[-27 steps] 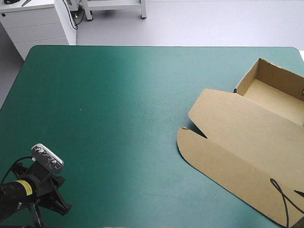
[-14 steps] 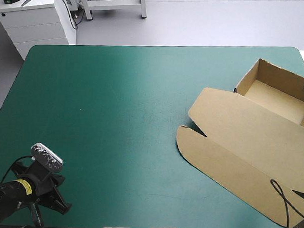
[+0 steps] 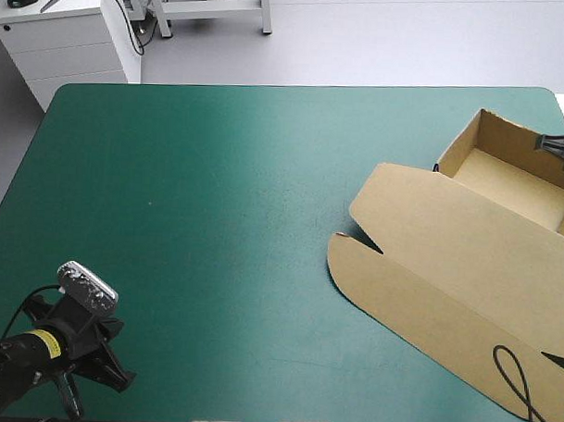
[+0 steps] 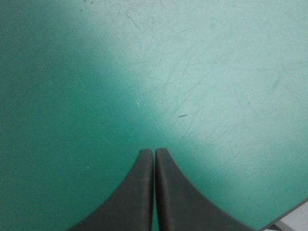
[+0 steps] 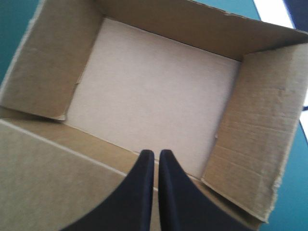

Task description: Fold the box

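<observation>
The brown box [image 3: 457, 245] lies at the table's right side as an open tray [image 5: 154, 91] with four walls up and its lid flat on the cover toward the front. My right gripper [image 5: 156, 153] hovers over the tray's inside, shut, with nothing between its fingers. In the high view it shows as a dark tip [image 3: 555, 144] at the tray's far right wall. My left gripper [image 4: 154, 151] is shut and empty, low over bare teal-green cover near the table's front left corner, far from the box.
The teal-green cover [image 3: 217, 199] runs unbroken from the box to the left arm. The box's right part reaches the table's right edge. A white cabinet [image 3: 70, 37] stands beyond the far left corner.
My right gripper has moved inward and farther back over the tray, toward its far wall. The box and the left arm have stayed put.
</observation>
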Controlling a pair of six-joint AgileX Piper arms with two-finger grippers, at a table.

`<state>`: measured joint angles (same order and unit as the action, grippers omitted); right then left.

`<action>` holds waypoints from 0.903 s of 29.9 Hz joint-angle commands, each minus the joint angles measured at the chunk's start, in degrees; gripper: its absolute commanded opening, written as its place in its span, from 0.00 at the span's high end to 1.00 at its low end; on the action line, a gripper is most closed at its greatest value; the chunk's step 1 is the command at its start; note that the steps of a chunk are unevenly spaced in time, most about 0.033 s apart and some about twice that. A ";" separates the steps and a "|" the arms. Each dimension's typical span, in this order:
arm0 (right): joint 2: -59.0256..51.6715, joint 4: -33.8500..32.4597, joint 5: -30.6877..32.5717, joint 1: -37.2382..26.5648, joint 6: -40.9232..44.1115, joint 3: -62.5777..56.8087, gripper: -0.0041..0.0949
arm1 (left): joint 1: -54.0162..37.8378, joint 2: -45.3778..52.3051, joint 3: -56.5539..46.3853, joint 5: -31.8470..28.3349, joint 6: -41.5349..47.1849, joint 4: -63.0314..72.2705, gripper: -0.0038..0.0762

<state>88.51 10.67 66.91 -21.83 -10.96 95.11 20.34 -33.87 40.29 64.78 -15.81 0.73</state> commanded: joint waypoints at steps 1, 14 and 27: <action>-4.94 2.03 -0.68 4.08 -2.44 1.78 0.96 | 0.08 -0.34 1.36 -2.68 0.48 1.29 0.96; -16.63 2.12 -1.27 24.92 -3.75 -4.72 0.96 | 0.08 -0.34 1.36 -6.10 0.48 3.60 0.96; -40.95 2.54 -8.76 29.85 -4.00 -35.20 0.96 | 0.08 -0.10 1.00 -7.86 0.23 5.63 0.96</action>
<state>53.11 12.57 62.35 7.92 -14.27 63.27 20.34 -33.87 40.25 60.86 -15.81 5.48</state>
